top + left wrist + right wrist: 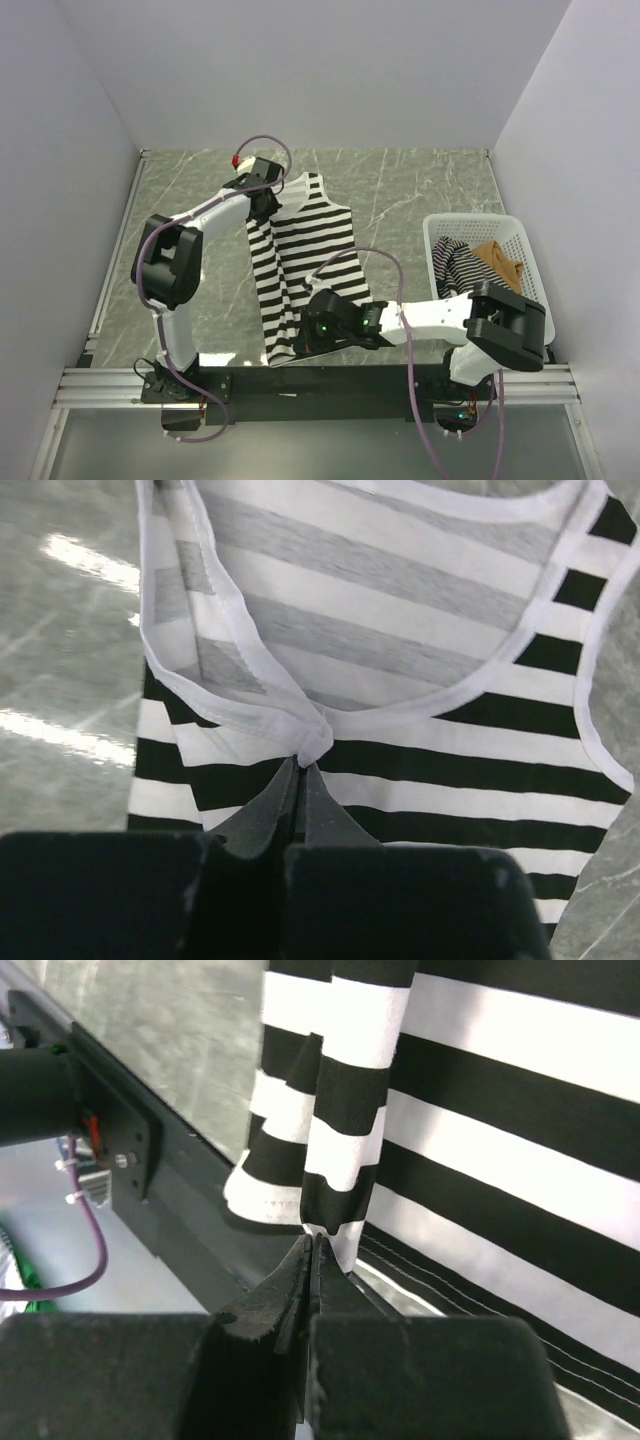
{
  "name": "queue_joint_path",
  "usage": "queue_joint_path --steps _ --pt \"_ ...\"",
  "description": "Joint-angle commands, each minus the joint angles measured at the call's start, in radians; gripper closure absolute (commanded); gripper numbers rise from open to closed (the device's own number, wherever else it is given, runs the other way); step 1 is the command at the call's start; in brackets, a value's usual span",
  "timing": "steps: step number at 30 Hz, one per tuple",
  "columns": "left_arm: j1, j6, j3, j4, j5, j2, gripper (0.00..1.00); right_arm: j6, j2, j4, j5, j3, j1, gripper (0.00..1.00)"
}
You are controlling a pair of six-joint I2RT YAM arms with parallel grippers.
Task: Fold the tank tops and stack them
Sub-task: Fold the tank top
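Note:
The wide-striped black-and-white tank top (310, 250) lies lengthwise on the marble table, neck at the far end and hem at the near edge. My left gripper (272, 208) is shut on its left shoulder strap; in the left wrist view the tips (303, 763) pinch the white trim of the top (450, 770). My right gripper (298, 340) is shut on the near hem, where the tips (315, 1240) clamp a folded corner of the striped cloth (500, 1110). The thin-striped top (455, 265) and the tan-brown top (500, 262) lie bunched in the basket.
A white lattice basket (478, 222) stands at the right of the table. A black rail (300, 380) runs along the near edge under the hem. White walls close in the table on three sides.

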Motion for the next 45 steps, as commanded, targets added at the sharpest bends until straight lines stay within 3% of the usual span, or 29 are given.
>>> queue_joint_path --steps 1,10,12,13,14,16,18,20,22,24,32,41,45 --pt "-0.027 0.008 0.082 0.012 -0.018 0.028 0.99 0.055 -0.046 0.066 0.025 -0.046 0.001 1.0" --pt "-0.051 0.012 0.101 0.035 0.008 0.071 0.99 0.097 -0.064 0.098 0.067 -0.123 -0.002 1.0" --pt "-0.053 0.018 0.102 0.049 0.019 0.077 0.9 0.107 -0.067 0.103 0.068 -0.133 -0.004 0.99" --pt "-0.053 0.028 0.101 0.06 0.039 0.072 0.86 0.109 -0.078 0.101 0.073 -0.137 -0.003 0.95" --pt "-0.053 0.036 0.095 0.073 0.051 0.068 0.74 0.111 -0.087 0.1 0.078 -0.147 -0.003 0.9" --pt "-0.053 0.05 0.066 0.121 0.072 0.035 0.65 0.115 -0.116 0.074 0.116 -0.158 -0.004 0.71" --pt "-0.053 0.054 0.028 0.156 0.076 -0.017 0.56 0.121 -0.178 0.037 0.153 -0.167 -0.004 0.58" --pt "-0.05 0.042 0.014 0.15 0.051 -0.049 0.54 0.123 -0.25 -0.038 0.231 -0.164 -0.001 0.52" --pt "-0.038 0.016 -0.006 0.126 0.03 -0.09 0.56 0.114 -0.306 -0.109 0.278 -0.152 0.001 0.52" --pt "-0.019 0.002 -0.038 0.121 0.016 -0.118 0.68 0.082 -0.314 -0.161 0.317 -0.109 0.019 0.52" --pt "0.047 -0.024 -0.068 0.136 0.086 -0.04 0.96 -0.032 -0.031 -0.186 0.28 0.124 0.047 0.61" --pt "0.131 -0.024 -0.048 0.121 0.118 0.119 0.99 -0.098 0.282 -0.223 0.245 0.34 0.112 0.75" --pt "0.174 0.014 0.044 0.069 0.123 0.19 1.0 -0.093 0.399 -0.195 0.181 0.416 0.134 0.76"
